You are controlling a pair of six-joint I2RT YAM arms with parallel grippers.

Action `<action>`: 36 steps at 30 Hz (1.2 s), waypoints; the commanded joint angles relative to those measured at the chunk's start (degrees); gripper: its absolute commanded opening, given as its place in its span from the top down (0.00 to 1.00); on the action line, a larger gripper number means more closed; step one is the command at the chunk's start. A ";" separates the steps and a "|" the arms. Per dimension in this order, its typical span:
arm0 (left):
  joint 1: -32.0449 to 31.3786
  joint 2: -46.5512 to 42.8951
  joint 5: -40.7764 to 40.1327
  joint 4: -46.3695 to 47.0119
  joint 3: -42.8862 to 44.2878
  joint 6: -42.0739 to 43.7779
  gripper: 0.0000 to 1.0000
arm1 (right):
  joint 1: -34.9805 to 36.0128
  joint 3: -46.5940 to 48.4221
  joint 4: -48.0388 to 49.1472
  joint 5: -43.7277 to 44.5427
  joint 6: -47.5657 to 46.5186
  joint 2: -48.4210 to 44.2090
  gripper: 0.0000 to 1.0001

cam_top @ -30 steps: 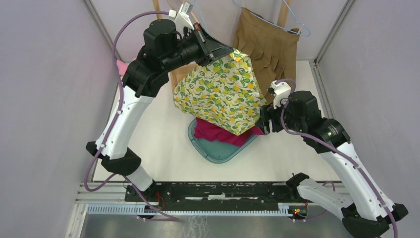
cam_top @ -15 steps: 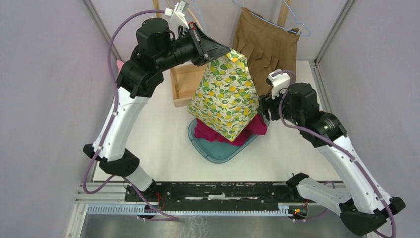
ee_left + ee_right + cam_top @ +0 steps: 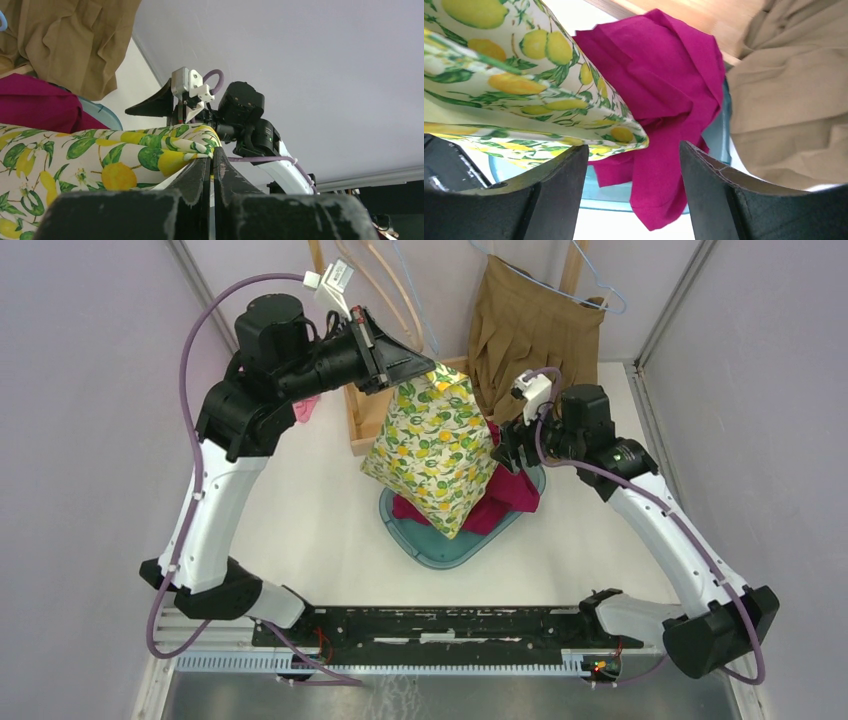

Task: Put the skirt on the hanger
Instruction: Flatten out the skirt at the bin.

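Note:
The lemon-print skirt [image 3: 435, 450] hangs above the tray, pinched by one top corner in my left gripper [image 3: 432, 368], which is shut on it. In the left wrist view the fabric [image 3: 100, 160] bunches at the fingertips of the left gripper [image 3: 214, 155]. My right gripper [image 3: 497, 452] is open beside the skirt's right edge. In the right wrist view the skirt's hem [image 3: 499, 75] lies over the left finger of the right gripper [image 3: 634, 150], with nothing clamped between the fingers. Empty hangers [image 3: 372, 285] hang at the back, just behind the left gripper.
A teal tray [image 3: 430, 550] under the skirt holds a magenta garment [image 3: 512, 490]. A brown skirt [image 3: 530, 330] hangs on a blue hanger [image 3: 603, 288] at the back right. A wooden stand [image 3: 368, 412] sits behind the tray. Grey walls close both sides.
The left arm has swung left and toward the front, carrying the skirt's top corner with it; the skirt now hangs narrower. The right gripper has moved back along the skirt's right edge.

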 commanded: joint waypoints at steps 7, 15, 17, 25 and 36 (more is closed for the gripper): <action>1.46 -3.26 5.65 7.06 -3.49 1.36 0.96 | -4.58 -2.28 11.55 -24.28 3.09 1.93 0.27; 1.92 -2.59 7.36 8.76 -3.11 0.13 0.96 | -5.13 -6.80 23.11 -37.16 8.47 5.06 0.27; 1.98 -2.28 7.48 8.69 -3.03 0.11 0.96 | -5.12 -7.81 27.15 -40.36 10.26 5.88 0.27; 2.24 -1.13 8.58 9.47 -2.79 0.04 0.96 | -4.60 -10.75 41.37 -46.59 17.69 8.46 0.26; 3.24 0.11 9.47 10.42 -2.27 -0.06 0.96 | -0.65 -9.93 38.12 -47.92 15.35 9.00 0.33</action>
